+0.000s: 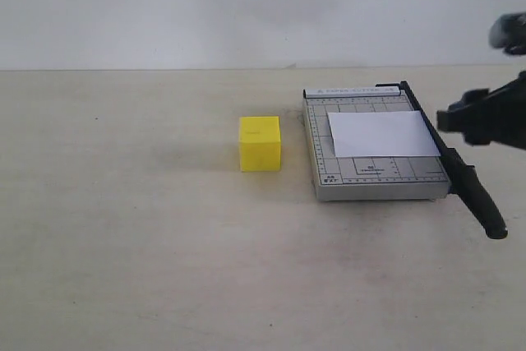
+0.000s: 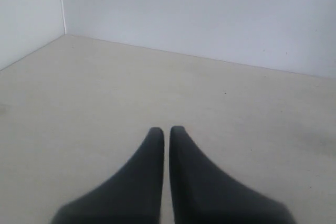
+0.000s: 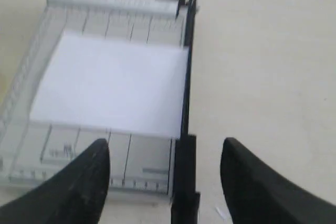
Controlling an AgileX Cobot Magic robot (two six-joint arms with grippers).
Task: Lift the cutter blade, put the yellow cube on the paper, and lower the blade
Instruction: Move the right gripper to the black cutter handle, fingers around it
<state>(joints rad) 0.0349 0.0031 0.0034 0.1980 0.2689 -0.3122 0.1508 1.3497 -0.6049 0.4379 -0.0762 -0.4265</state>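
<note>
- Cutter blade: long thin black arm, thickening into a rounded matt handle; lying down flat along the edge of the grey cutter base farthest from the cube, hinged at the base's far corner, handle jutting out past the base's near edge over the worktop.
- Cutter base: flat grey rectangular slab, printed with a grid and ruler marks, raised pale bar along its far edge.
- Paper: plain white smooth rectangular sheet, flat on the base, one edge up against the blade, grey margin showing on the other sides.
- Yellow cube: bright, solid, sharp-edged, faint mark on its top face; on the worktop beside the base, on the side away from the blade, a clear gap between.
- Right hand: black tapered fingers spread wide, poised over the base's near blade corner, one finger to each side of the handle, gripping nothing.
- Left hand: smooth dark fingers pressed together, nothing between them, over bare worktop; base out of its camera's sight.
- Worktop: pale, matt, lightly scuffed; wide bare room around the base beyond the cube and along its near edge.
</note>
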